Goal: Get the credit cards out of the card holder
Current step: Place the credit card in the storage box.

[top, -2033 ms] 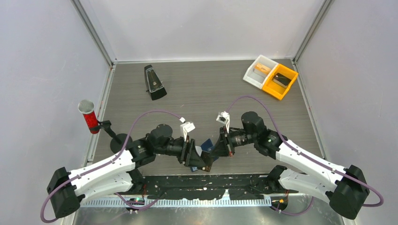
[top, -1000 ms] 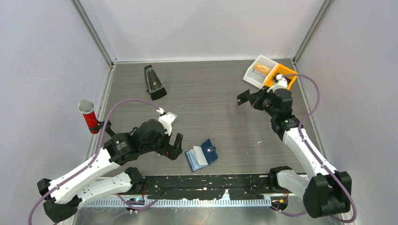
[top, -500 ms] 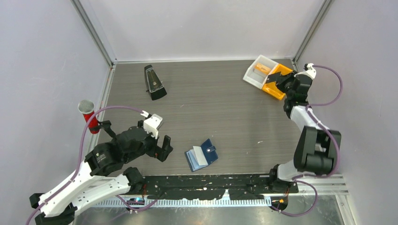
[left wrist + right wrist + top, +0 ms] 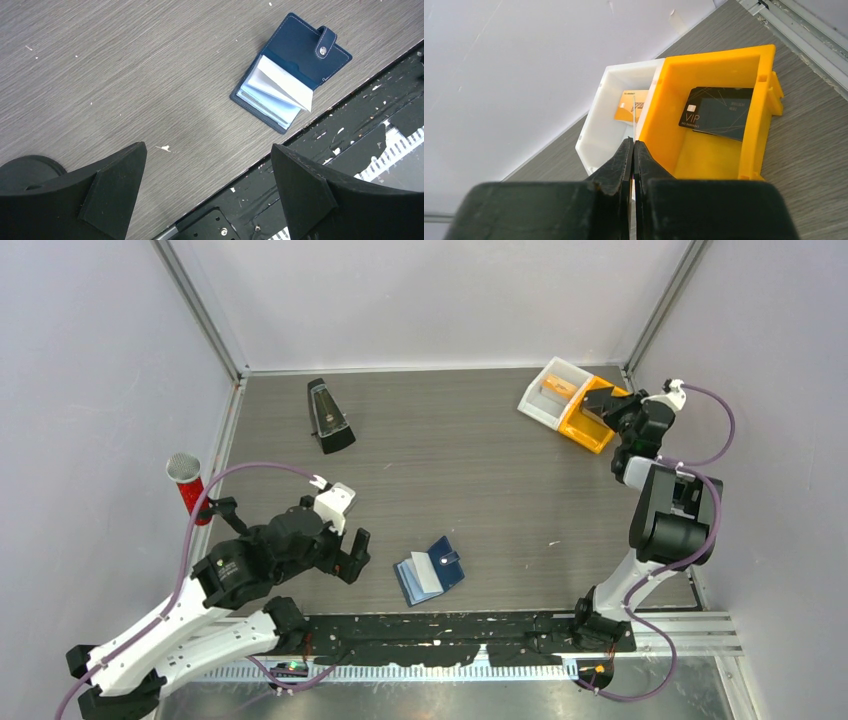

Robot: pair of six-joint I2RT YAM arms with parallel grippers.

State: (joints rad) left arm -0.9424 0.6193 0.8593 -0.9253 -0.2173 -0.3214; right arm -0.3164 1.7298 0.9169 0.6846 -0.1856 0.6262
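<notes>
Moved: right gripper (image 4: 634,142) reached bins (image 4: 714,65); left gripper (image 4: 207,146) withdrew.
Jaws: left open; right pinching a card (image 4: 633,115).
Done: two cards (image 4: 719,112) binned.
Left: release; card holder (image 4: 430,570) contents unclear.

Bright, even, diffuse light; faint soft shadows; wrist views blurred close up, sharp beyond.

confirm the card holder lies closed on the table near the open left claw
Not closed: the card holder lies open on the table, its inner sleeves fanned up, near the open left claw. The left wrist view shows it.
</notes>
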